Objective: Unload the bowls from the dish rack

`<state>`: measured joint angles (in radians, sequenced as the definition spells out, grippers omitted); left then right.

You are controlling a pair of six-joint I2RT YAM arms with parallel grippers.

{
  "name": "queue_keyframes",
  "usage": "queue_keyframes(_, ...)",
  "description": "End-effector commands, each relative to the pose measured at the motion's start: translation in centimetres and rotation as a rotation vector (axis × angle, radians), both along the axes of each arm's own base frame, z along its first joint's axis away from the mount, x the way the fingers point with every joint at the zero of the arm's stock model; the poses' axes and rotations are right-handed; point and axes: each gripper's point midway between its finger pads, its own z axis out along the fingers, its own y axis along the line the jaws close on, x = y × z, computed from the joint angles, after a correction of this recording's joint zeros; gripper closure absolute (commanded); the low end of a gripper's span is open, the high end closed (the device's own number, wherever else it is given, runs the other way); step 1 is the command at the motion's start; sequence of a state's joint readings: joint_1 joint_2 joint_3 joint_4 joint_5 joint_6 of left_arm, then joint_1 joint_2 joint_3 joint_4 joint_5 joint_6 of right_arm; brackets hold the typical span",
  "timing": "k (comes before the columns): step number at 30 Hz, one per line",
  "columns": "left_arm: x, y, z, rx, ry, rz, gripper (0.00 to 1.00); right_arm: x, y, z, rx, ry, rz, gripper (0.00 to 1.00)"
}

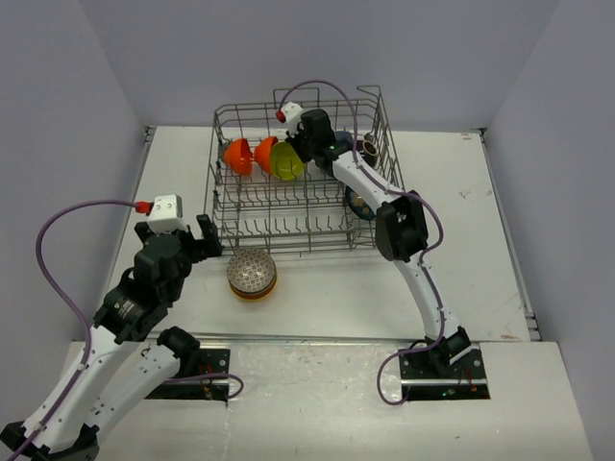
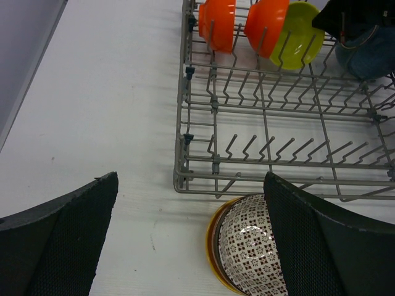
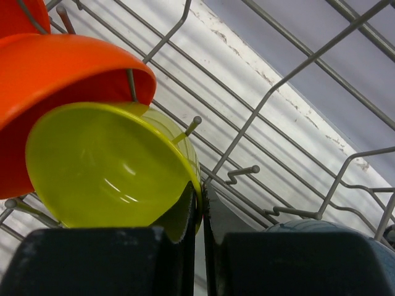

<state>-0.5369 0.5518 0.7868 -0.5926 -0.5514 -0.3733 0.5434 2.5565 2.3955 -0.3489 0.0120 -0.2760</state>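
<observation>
In the grey wire dish rack (image 1: 288,252) stand an orange bowl (image 1: 237,156), a red-orange bowl (image 1: 264,152) and a yellow-green bowl (image 1: 285,161), all on edge between the tines. My right gripper (image 3: 201,197) is shut on the rim of the yellow-green bowl (image 3: 105,166), one finger inside and one outside. That bowl leans against the red-orange bowl (image 3: 62,68). My left gripper (image 2: 191,185) hangs open and empty over the table, just in front of the rack's near left corner (image 2: 182,182). Beside its right finger a patterned bowl (image 2: 250,246) sits nested in a yellow bowl (image 2: 212,243).
A blue bowl (image 1: 357,202) stands in the rack's right side, under my right arm, and a dark bowl (image 1: 370,146) stands at the far right corner. The nested stack (image 1: 252,274) sits on the white table right in front of the rack. Grey walls close in the table's sides.
</observation>
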Motion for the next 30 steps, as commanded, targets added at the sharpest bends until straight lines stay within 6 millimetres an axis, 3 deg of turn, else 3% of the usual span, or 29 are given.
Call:
queue_keyframes(1,0.1,0.3,0.2,0.015,-0.019,0.010,0.00,-0.2,-0.2,0.6,-0.030,-0.036,-0.010,1.00)
queue_keyframes(8,0.2,0.3,0.1,0.016,-0.018,0.010,0.00,0.4,-1.2,1.4,-0.027,-0.099,-0.093,1.00)
queue_keyframes(19,0.3,0.2,0.0,0.021,-0.010,0.010,0.00,0.2,-3.0,7.1,0.020,-0.204,-0.184,1.00)
queue_keyframes(25,0.4,0.2,0.0,0.020,-0.011,0.010,0.00,0.1,-3.8,7.9,0.006,-0.220,-0.214,1.00)
queue_keyframes(30,0.4,0.2,0.0,0.020,-0.011,0.009,0.00,-0.2,-4.2,9.7,0.038,-0.248,-0.238,1.00)
